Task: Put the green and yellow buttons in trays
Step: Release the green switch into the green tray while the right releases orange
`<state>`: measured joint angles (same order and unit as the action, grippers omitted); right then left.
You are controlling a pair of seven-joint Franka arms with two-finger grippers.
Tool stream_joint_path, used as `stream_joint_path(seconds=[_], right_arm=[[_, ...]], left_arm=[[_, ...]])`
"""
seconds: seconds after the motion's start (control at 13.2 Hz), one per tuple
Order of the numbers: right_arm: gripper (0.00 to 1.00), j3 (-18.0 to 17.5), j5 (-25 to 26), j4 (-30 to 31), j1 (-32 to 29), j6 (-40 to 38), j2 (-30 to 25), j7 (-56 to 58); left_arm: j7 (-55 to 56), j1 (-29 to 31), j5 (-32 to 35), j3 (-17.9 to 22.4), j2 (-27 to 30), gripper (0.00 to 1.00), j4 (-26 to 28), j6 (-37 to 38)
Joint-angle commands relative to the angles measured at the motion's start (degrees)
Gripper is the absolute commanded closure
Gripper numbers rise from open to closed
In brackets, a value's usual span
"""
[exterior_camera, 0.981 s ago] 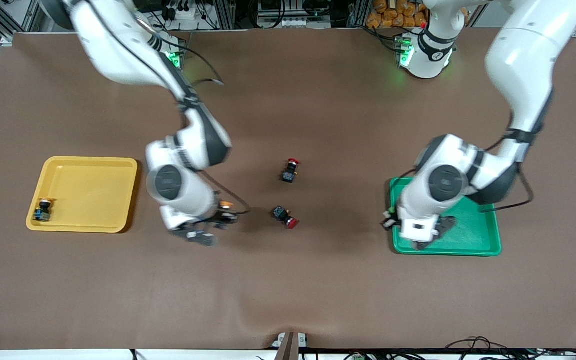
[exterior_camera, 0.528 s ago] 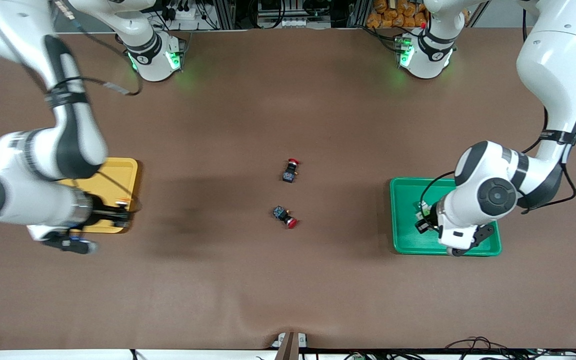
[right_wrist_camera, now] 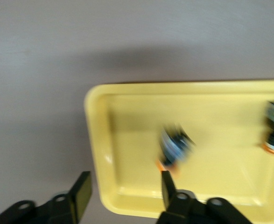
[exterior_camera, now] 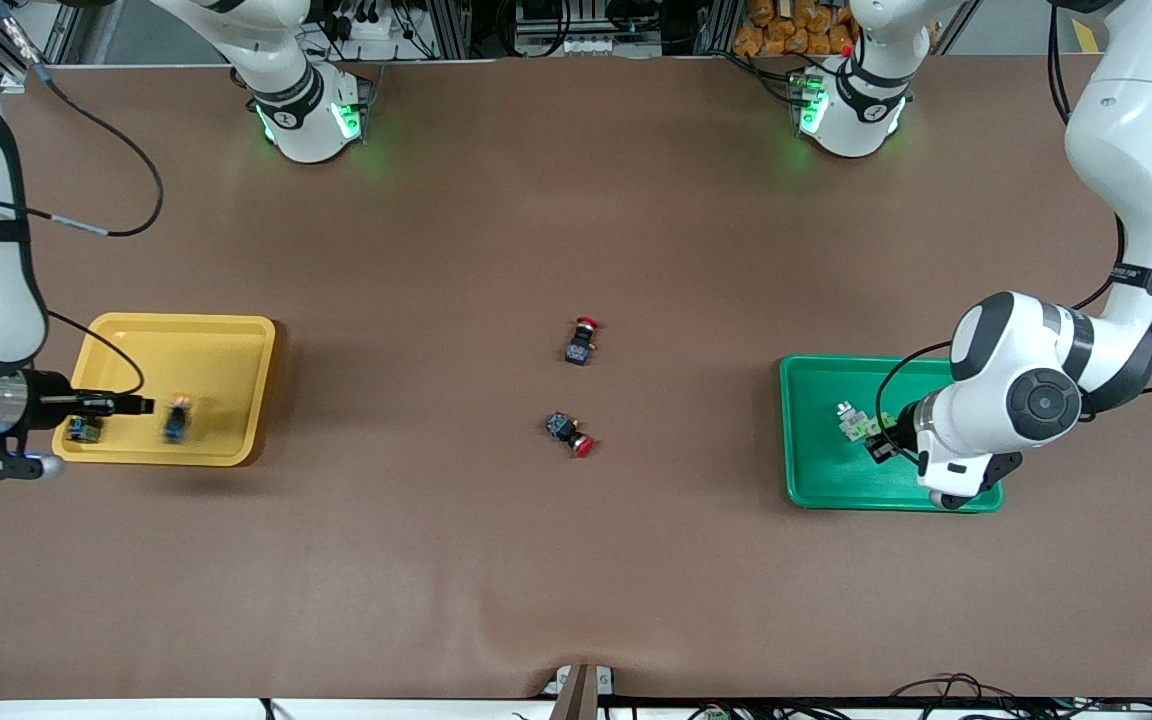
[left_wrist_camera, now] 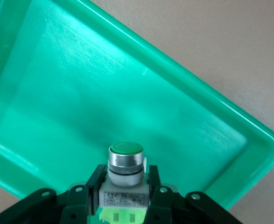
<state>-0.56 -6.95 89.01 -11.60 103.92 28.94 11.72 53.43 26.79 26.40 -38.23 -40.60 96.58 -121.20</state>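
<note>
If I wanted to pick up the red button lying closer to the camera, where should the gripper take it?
That red button lies on its side on the table, with its red cap toward the camera. Probably best to come straight down from above and pinch the dark squarish body across its flat sides; the round cap would likely roll or slip.

No legible text is being shown; only blurred, unreadable print is being displayed on the green-capped button's (left_wrist_camera: 124, 186) label.

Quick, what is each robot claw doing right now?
Left gripper: shut on a green button, over the green tray.
Right gripper: open, holding nothing, over the yellow tray.
</note>
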Motion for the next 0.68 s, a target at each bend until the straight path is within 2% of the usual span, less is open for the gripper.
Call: stream_joint_path(seconds=[0.0,0.15,0.38,0.53,0.6], right_arm=[[0.0,-0.1,0.4,-1.3,4.1,-1.3,-1.4,-1.2],[0.0,-0.2,1.1,1.2,4.2,-2.5,-4.3,-1.1],[0.0,-0.4,1.1,14.6,5.2,0.1,-15.5,-1.2],[0.0,-0.4,1.1,15.3,5.7,-4.4,-20.0,-2.1],[0.0,-0.5,1.1,12.2,5.7,-8.3,-20.8,-4.3]], left_arm=[[-0.5,2.7,2.7,-0.7,0.2,1.0,2.2,-2.6],[-0.5,2.8,2.8,-0.7,-0.5,1.0,2.2,-2.7],[-1.5,2.9,3.9,0.3,-0.7,1.0,2.9,-4.3],[-1.8,3.1,5.6,0.8,-0.8,0.9,3.4,-4.7],[-2.6,3.9,6.2,0.8,-0.8,0.8,3.4,-4.7]])
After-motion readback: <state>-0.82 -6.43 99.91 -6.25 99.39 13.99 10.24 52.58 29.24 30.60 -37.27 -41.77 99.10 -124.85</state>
